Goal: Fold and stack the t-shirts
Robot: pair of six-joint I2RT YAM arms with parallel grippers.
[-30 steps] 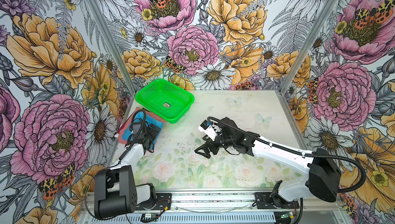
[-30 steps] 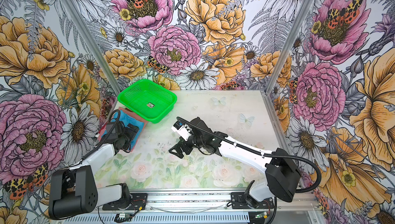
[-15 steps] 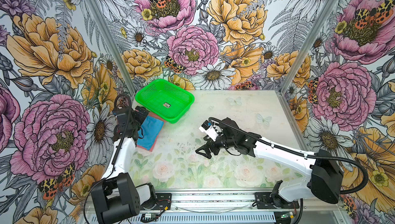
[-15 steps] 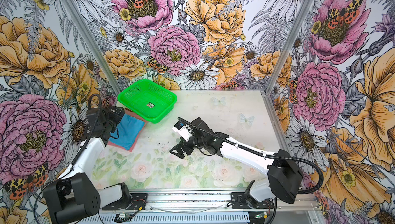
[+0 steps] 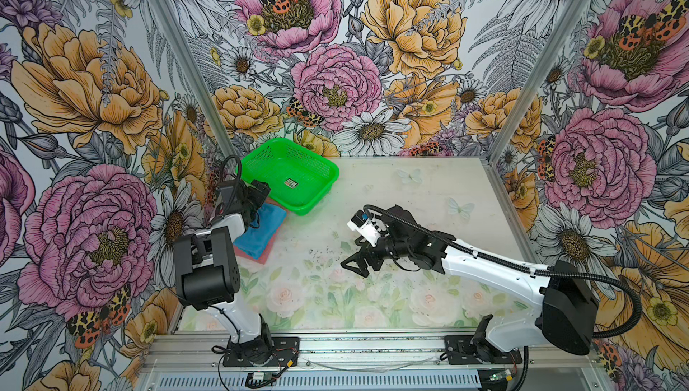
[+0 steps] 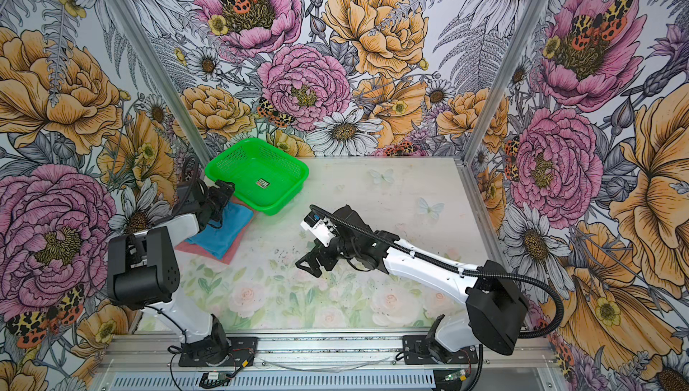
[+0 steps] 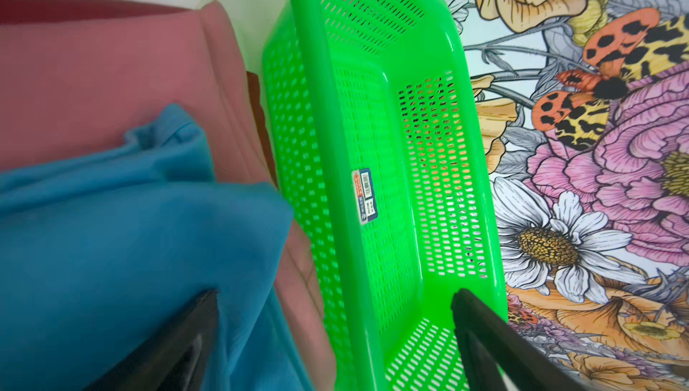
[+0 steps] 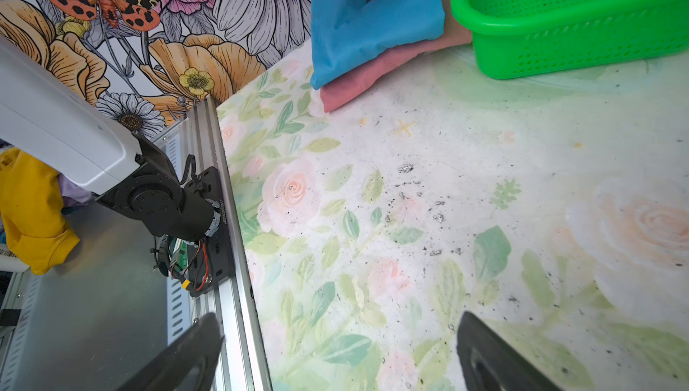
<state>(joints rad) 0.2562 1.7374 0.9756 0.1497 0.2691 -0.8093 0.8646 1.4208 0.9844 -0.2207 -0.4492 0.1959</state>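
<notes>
I see blue tee (image 5: 257,235) folded on pink tee (image 8: 356,85), beside the basket (image 5: 315,202). My left gripper (image 7: 334,296) hangs released over them; my right gripper (image 8: 339,318), well apart, gapes empty

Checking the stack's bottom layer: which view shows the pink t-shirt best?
The right wrist view: the pink t-shirt lies folded under the blue t-shirt, its edges and corner sharp. The left wrist view shows more of its cloth, but close, soft and cut off. In both top views only a narrow border shows.
</notes>
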